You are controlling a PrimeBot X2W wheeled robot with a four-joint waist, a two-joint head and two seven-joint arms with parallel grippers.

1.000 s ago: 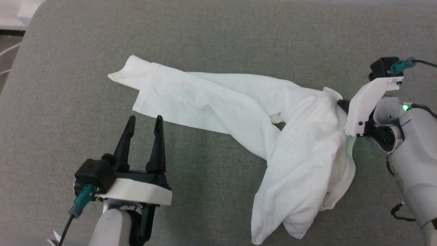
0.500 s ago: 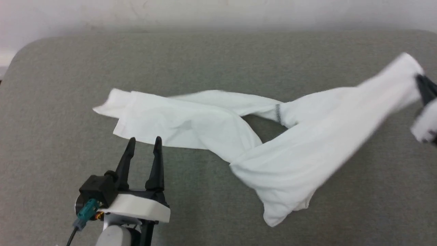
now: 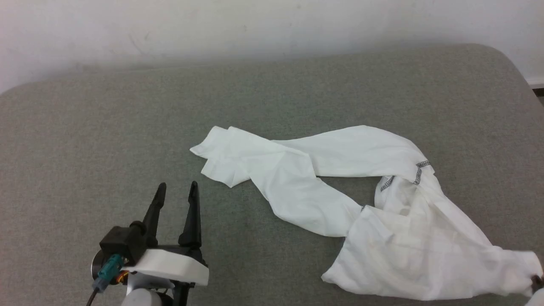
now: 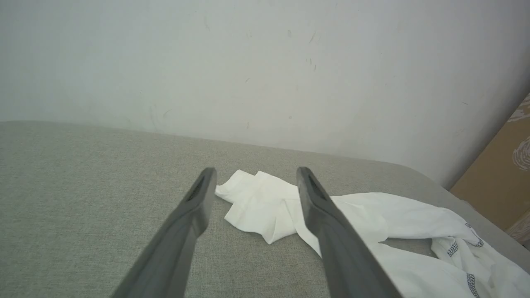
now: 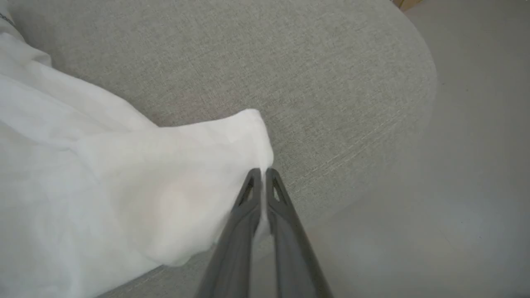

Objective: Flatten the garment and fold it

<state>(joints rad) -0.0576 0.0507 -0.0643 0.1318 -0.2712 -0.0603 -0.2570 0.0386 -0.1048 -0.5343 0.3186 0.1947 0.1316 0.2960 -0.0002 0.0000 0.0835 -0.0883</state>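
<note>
The white garment (image 3: 382,212) lies crumpled and twisted across the grey cushion, one long part reaching left to a folded end (image 3: 216,153), dark zigzag stitching (image 3: 418,170) showing near its middle. My right gripper (image 5: 262,174) is shut on a corner of the garment (image 5: 124,186) near the cushion's right front edge; a dark bit of the right gripper (image 3: 536,281) shows at the lower right of the head view. My left gripper (image 3: 176,191) stands open above bare cushion at the lower left, nothing between its fingers. In the left wrist view the garment's folded end (image 4: 256,203) lies beyond the left gripper (image 4: 256,176).
The grey cushion (image 3: 127,127) has rounded corners and backs onto a pale wall (image 3: 255,25). Its right edge drops to a grey floor (image 5: 476,165). A brown cardboard panel (image 4: 501,182) stands at the right of the left wrist view.
The head camera has tilted up and shifted. My right gripper swung the garment up and to the right, then brought it down to the cushion's lower right. The left gripper stayed open.
</note>
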